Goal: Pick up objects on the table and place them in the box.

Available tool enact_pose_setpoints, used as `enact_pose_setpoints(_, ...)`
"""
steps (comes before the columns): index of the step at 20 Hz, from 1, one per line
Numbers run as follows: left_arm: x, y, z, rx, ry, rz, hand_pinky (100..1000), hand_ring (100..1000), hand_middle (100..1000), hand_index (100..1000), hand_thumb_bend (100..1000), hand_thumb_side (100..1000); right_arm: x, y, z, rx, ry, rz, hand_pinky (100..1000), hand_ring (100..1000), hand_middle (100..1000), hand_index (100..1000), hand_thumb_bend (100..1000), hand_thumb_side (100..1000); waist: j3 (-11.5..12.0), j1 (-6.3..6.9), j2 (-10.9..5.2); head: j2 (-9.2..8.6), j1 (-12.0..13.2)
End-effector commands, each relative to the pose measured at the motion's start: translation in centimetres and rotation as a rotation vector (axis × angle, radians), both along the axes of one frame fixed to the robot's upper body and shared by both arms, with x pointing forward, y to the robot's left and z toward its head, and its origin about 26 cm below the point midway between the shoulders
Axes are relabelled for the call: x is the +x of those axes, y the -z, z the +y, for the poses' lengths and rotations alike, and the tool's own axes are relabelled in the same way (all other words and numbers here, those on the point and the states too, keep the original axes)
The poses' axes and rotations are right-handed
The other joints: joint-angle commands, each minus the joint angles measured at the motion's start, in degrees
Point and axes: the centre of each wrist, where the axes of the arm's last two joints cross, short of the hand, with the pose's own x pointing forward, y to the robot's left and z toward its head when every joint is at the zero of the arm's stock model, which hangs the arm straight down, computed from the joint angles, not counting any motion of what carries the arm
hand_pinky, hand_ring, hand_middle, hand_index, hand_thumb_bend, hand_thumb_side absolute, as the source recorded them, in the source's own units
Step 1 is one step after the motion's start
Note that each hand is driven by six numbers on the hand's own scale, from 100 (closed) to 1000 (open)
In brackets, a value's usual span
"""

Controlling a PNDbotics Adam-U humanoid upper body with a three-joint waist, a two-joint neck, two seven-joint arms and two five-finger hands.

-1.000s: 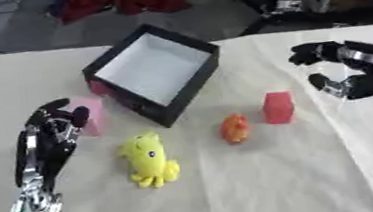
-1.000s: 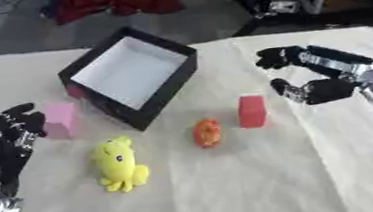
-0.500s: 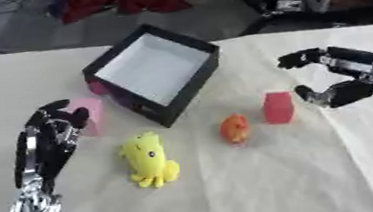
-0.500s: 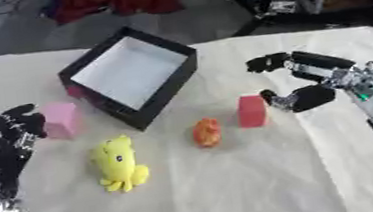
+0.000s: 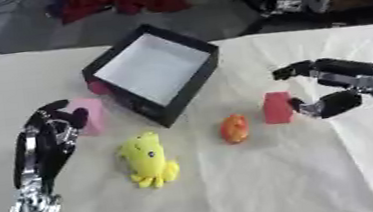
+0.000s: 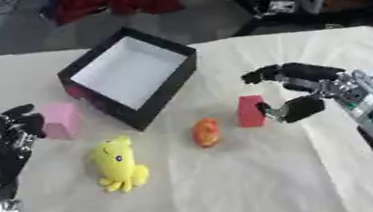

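The table [image 5: 235, 193], covered in a cream cloth, fills most of the frame. Upper centre on it sits the black box [image 5: 153, 72], open, with a white floor and nothing visible inside. The left robot hand [image 5: 49, 143] rises from the lower left corner with its fingers relaxed and slightly bent, holding nothing, just beside the pink block. The right robot hand [image 6: 298, 92] comes in from the right edge, fingers and thumb spread wide apart in an open C shape facing the red block [image 6: 250, 111]; its thumb tip is just beside that block, though contact cannot be made out. A yellow plush toy [image 5: 148, 160] lies lower centre-left. A pink block [image 6: 60, 120] stands left of the box's near corner. A small orange rounded object [image 5: 234, 128] lies between the plush toy and the red block, just left of the red block.
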Motion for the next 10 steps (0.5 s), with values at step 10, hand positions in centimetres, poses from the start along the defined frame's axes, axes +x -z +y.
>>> enact_pose_setpoints(10, 0.25, -0.77, -0.36, -0.003, 0.018, -0.027, 667, 438, 492, 724, 887, 693, 0.92, 0.23, -0.56, -0.076, 0.059, -0.077, 892, 879, 873, 1000, 100, 525, 0.2, 0.85, -1.18, -0.11, -0.5)
